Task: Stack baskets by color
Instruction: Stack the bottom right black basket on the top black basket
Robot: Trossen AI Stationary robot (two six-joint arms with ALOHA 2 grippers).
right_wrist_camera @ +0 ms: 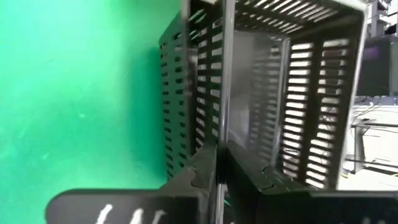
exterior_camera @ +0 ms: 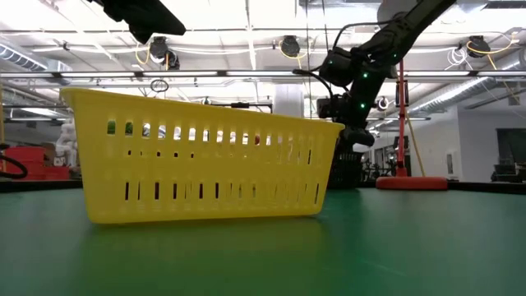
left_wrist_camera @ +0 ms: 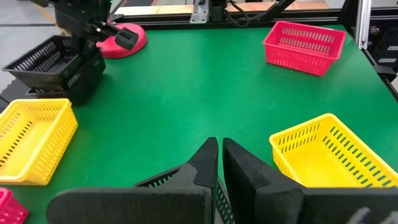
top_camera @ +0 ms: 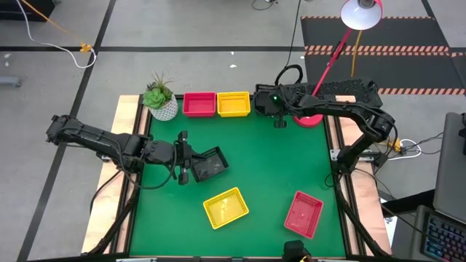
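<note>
Ceiling tube lights (exterior_camera: 246, 33) are flooding the room evenly, casting only soft shadows on the green table mat (top_camera: 262, 160). The black basket (right_wrist_camera: 273, 93) is blurring close to the right wrist lens (sheen glaring on its wall).

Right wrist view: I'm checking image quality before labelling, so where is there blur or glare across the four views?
Right wrist view: the black slotted plastic basket is smeared with blur; low view: ceiling lights are bright behind the yellow slotted plastic basket; high and left wrist views look sharp.
</note>
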